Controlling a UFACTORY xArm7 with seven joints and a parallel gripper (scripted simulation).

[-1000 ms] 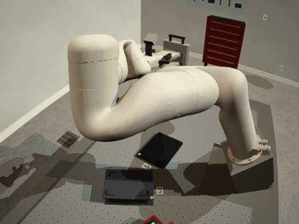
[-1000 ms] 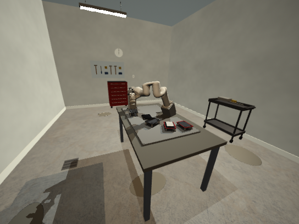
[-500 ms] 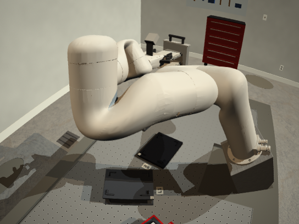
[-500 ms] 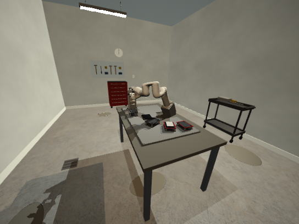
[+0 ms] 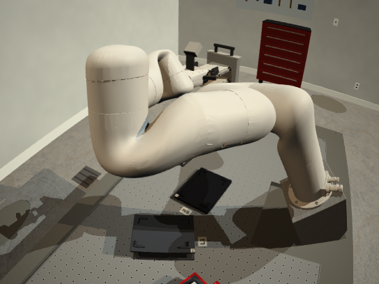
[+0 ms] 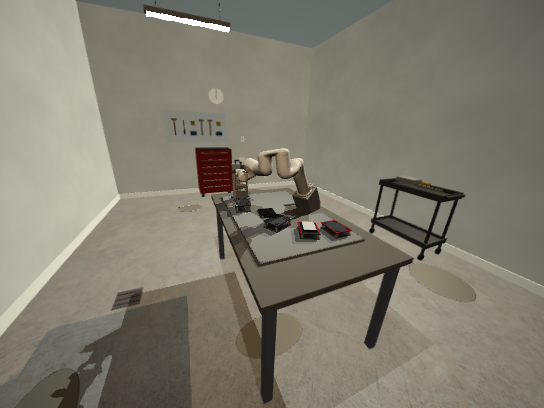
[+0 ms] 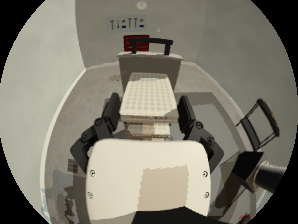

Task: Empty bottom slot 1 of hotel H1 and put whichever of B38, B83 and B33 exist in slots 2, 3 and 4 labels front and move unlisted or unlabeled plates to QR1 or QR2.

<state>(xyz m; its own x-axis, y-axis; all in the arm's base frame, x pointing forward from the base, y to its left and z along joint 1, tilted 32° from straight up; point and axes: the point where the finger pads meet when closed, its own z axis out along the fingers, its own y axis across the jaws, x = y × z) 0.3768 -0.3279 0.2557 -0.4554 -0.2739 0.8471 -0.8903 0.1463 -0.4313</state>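
Jaws are clamped across the width of a pale well plate (image 7: 150,96), the gripper (image 7: 149,117) straddling its near end while the far end points into the plate hotel (image 5: 237,62) at the back of the table. I judge I am mid-transfer with this plate, either drawing it off a shelf or feeding it in; I cannot tell which slot, nor read any ID label. My next move calls for keeping the plate level and square to the shelf rails. Nearer me, the N6 nest (image 5: 203,189) and another dark nest (image 5: 163,236) sit on the perforated deck (image 5: 265,163). A red tool cabinet (image 5: 283,52) stands by the grey back wall (image 5: 216,21).
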